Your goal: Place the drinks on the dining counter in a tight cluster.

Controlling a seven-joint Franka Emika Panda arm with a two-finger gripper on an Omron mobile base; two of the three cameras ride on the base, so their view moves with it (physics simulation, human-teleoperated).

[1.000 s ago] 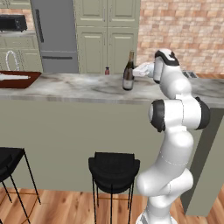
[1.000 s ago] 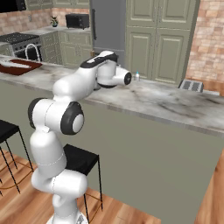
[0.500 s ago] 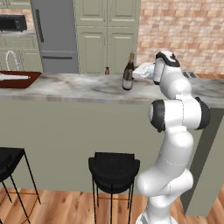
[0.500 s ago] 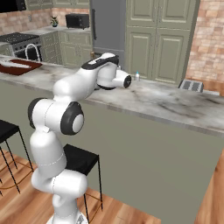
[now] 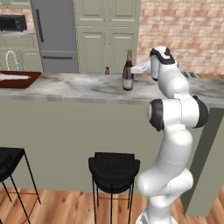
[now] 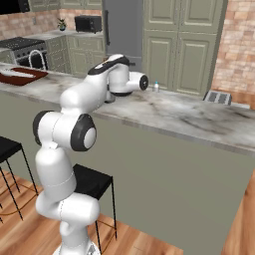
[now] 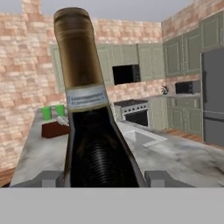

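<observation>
Holding the tall wine bottle (image 5: 127, 76) upright between gripper (image 5: 133, 68) tips, on the dining counter (image 5: 78, 87); small water bottle (image 6: 156, 86) well apart.

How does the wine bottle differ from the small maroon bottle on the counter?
The wine bottle is tall and dark with a pale label; the maroon bottle is far shorter. The wine bottle stands between the fingers of the gripper, at the near side; the maroon bottle stands free, farther back. Both are upright on the dining counter.
</observation>
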